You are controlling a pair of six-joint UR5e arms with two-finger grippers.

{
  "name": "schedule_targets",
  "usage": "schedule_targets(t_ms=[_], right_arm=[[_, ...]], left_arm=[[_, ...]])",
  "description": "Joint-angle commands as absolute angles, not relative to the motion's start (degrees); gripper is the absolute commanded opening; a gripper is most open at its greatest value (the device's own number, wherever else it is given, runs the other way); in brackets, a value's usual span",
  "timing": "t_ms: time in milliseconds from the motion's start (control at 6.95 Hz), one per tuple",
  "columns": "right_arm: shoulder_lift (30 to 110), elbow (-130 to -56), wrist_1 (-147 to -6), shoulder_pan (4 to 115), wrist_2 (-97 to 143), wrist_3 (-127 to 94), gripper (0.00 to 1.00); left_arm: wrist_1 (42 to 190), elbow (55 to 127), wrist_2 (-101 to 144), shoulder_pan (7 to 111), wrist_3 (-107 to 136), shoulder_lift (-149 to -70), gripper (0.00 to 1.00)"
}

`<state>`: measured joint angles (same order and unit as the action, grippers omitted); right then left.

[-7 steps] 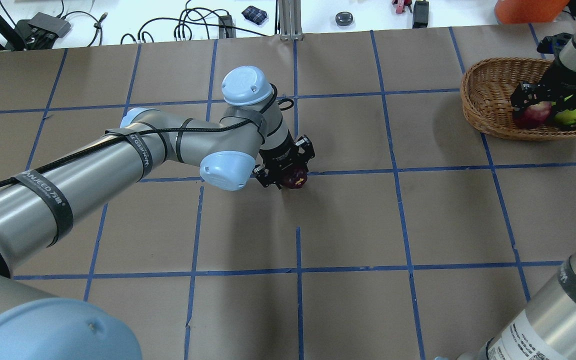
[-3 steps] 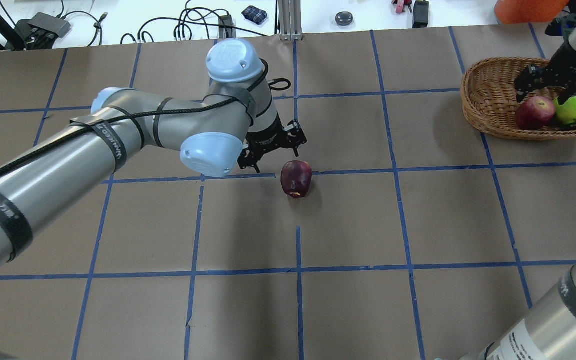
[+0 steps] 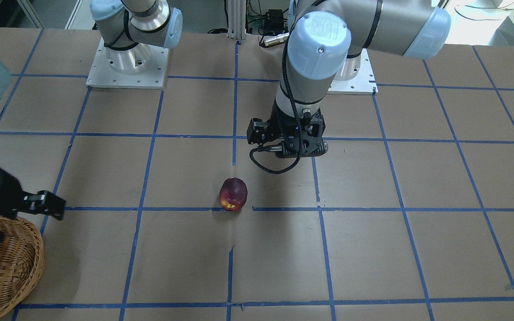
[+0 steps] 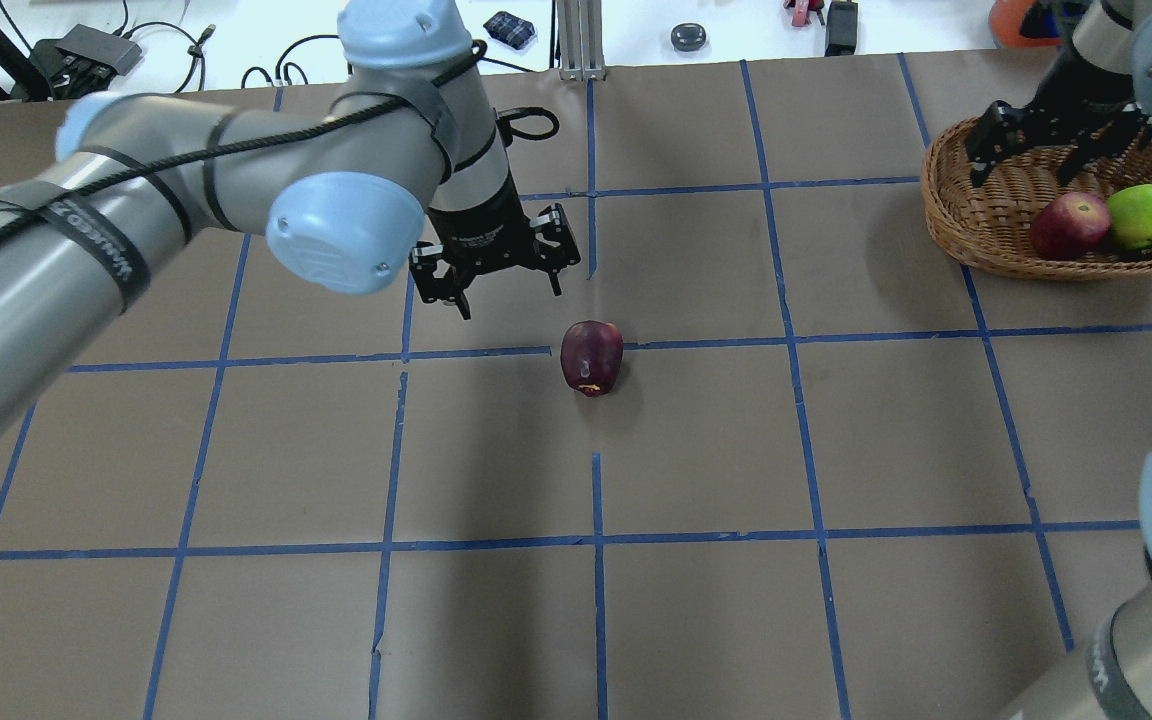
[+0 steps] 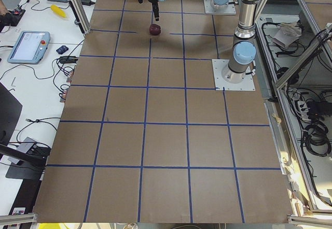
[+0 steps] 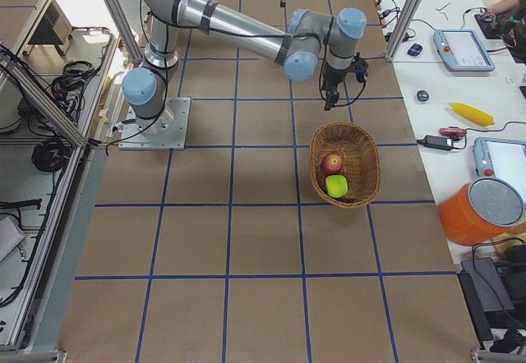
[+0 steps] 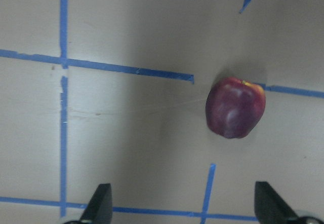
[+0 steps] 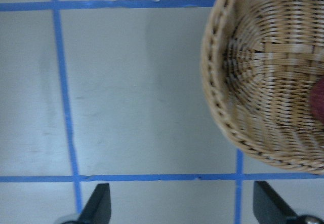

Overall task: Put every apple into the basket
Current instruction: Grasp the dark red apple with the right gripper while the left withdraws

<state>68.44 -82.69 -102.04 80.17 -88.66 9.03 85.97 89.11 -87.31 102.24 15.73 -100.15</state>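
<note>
Left gripper (image 7: 185, 203): fingers spread wide, nothing held, hovering above table. Maroon apple (image 4: 592, 357): on table, below and just beside that gripper, untouched, well apart from basket (image 4: 976, 215). Right gripper (image 8: 185, 203): also spread open, empty, above basket's rim. Red apple (image 4: 1069, 225) and green apple (image 4: 1146, 216): inside basket, side by side, touching, near right gripper.

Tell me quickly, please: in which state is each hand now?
Left hand: open, holding nothing.
Right hand: open, holding nothing.
</note>
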Motion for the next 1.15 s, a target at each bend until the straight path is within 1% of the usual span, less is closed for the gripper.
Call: schedule_targets(t_ms=[0,288,432,719,1007], right_arm=[[68.9,-85.1,-101.8,93.3,-84.2,-8.4,1.0],[67.6,-88.9,-104.1,100.5,-84.1,-14.4,1.0],[65.8,-90.8,-108.3,102.9,-83.9,-17.2,1.0],[60.2,-91.0,-115.7,107.6,-76.8,-24.4,1.0],[58.5,-91.4,-117.0,108.2,-76.7,-25.9,1.0]], left_arm=[[90.8,89.3,-89.5,97.6,3.3,-93.5,1.0],[90.7,90.1,-89.5,95.0,-1.1,-91.1,1.0],[86.8,90.1,-89.4,94.3,-1.4,-90.4,1.0],[83.8,91.2,-89.6,94.3,-1.3,-90.2,1.0],[83.7,92.2,-89.6,94.3,-1.3,-89.6,1.0]])
